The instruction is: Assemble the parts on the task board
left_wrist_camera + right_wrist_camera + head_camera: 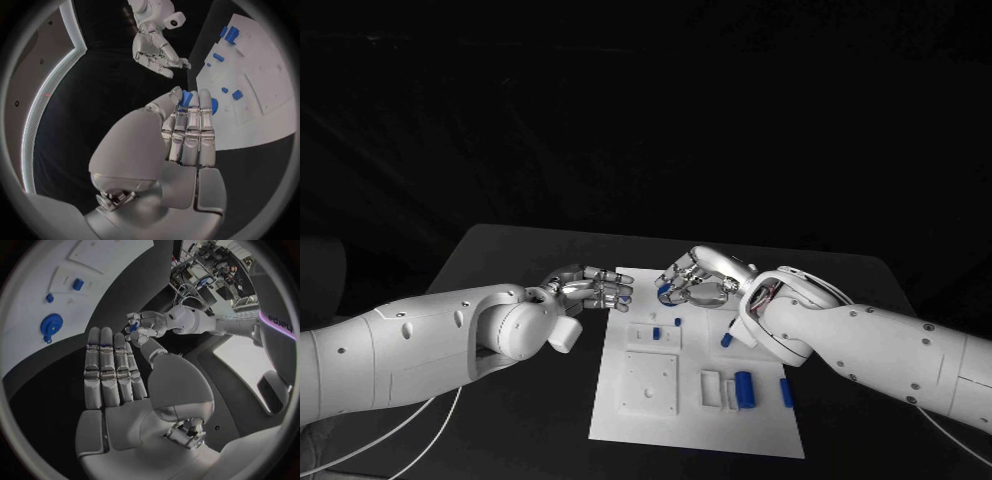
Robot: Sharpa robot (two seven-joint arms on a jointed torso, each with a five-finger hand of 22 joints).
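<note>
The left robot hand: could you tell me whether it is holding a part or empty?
Holding one. In the left wrist view the left robot hand pinches a small blue part between thumb and fingertips, beside the task board.

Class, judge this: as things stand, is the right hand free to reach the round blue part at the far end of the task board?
Probably yes. The right hand hovers open beside the round blue part, and nothing lies between them on the task board.
</note>
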